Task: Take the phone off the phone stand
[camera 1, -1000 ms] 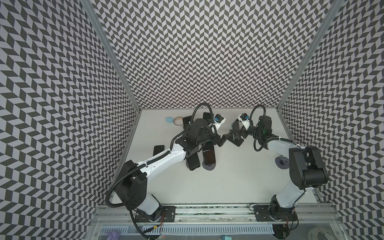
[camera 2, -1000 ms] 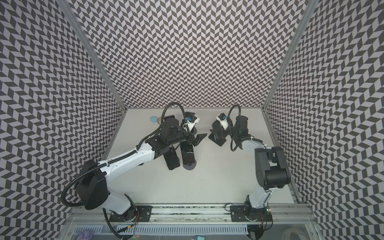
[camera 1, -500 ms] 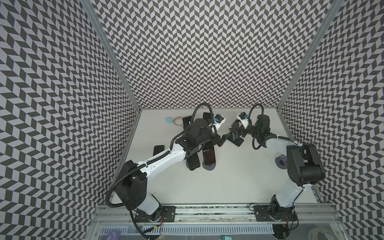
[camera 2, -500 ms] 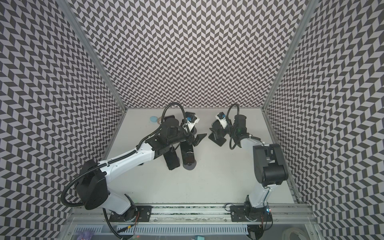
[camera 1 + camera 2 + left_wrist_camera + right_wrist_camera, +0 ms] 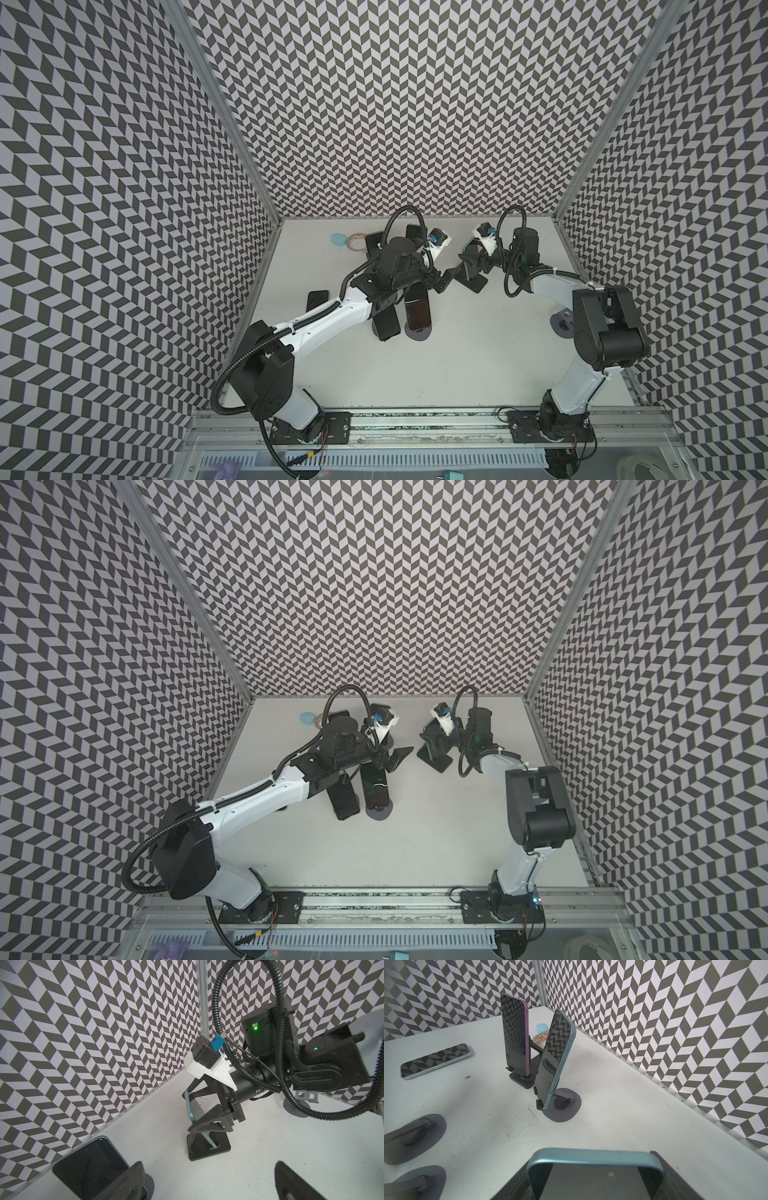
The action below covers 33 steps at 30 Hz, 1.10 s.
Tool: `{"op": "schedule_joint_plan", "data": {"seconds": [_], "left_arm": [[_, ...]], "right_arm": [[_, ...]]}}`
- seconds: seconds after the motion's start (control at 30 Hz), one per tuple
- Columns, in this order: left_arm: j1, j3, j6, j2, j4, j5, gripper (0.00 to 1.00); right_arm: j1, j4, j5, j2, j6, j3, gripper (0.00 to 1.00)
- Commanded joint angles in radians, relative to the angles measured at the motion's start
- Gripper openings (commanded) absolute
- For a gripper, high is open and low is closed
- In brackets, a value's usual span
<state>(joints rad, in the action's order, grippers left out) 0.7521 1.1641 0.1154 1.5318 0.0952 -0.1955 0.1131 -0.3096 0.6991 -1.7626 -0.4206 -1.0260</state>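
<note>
Both wrist views, unlike top views, show right fingers (image 5: 212, 1120) pinching the phone (image 5: 593, 1156); left fingers (image 5: 133, 1178) spread.

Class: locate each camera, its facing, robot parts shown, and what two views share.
Both top views: overhead, looking down at white table; both arms show.
Left wrist: on left arm, facing right gripper around teal-edged phone; own fingers show.
Right wrist: on right arm, facing two propped phones; own fingers show.
Shared by wrist views: that phone.
</note>
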Motion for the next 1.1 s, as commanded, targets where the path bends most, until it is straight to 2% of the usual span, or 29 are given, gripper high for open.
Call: {"op": "schedule_joint_plan", "data": {"seconds": [0.0, 0.47, 1.07], "left_arm": [[-0.003, 0.009, 0.016, -0.027, 0.002, 0.001, 0.98], [-0.003, -0.006, 0.012, -0.053, 0.004, -0.001, 0.98], [-0.001, -0.003, -0.003, -0.091, 0.012, -0.013, 0.98]], "right_arm": [[0.005, 0.000, 0.007, -0.009, -0.022, -0.028, 0.75], [0.005, 0.040, 0.017, 0.013, -0.008, -0.038, 0.70], [0.005, 0.082, 0.032, 0.114, 0.032, -0.043, 0.64]]}}
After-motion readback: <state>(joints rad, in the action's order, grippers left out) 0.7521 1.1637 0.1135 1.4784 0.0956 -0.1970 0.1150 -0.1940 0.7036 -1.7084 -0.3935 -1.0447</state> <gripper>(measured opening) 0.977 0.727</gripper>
